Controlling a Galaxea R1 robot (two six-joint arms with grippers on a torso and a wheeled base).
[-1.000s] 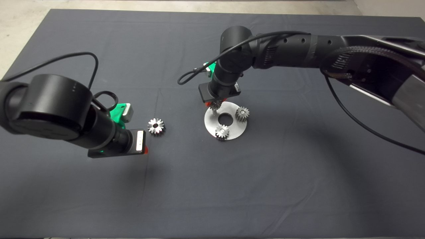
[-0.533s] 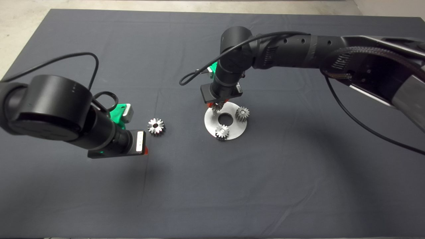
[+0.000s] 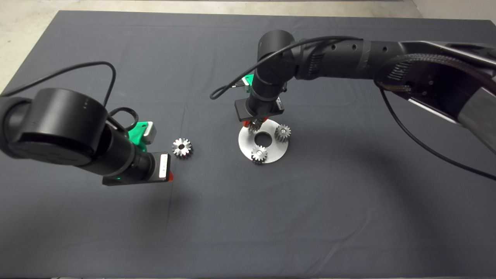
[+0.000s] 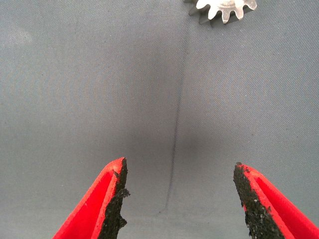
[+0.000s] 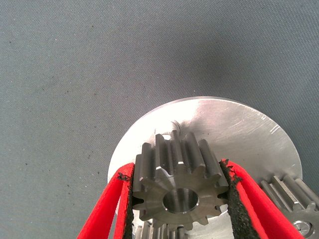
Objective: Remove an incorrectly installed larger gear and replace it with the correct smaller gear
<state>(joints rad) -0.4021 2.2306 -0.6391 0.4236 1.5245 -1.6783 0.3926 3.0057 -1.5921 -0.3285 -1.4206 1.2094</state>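
My right gripper (image 3: 254, 124) is shut on the smaller gear (image 3: 255, 126), a dark grey spur gear, and holds it over the far left part of the round silver plate (image 3: 273, 155). In the right wrist view the gear (image 5: 177, 186) sits between both pads, just above the plate (image 5: 234, 129). The larger gear (image 3: 181, 147), bright silver, lies flat on the mat left of the plate. My left gripper (image 3: 169, 176) is open and empty just near-left of it. The left wrist view shows that gripper (image 4: 179, 199) over bare mat, with the larger gear's (image 4: 222, 9) teeth at the edge.
Two other small gears stand on the plate, one at its right (image 3: 283, 133) and one at its near side (image 3: 259, 153). The plate has a round centre hole (image 3: 263, 138). One of them shows beside my right finger (image 5: 294, 199).
My right gripper has shifted slightly right with the smaller gear, further over the plate. The left arm and the larger gear have not moved.
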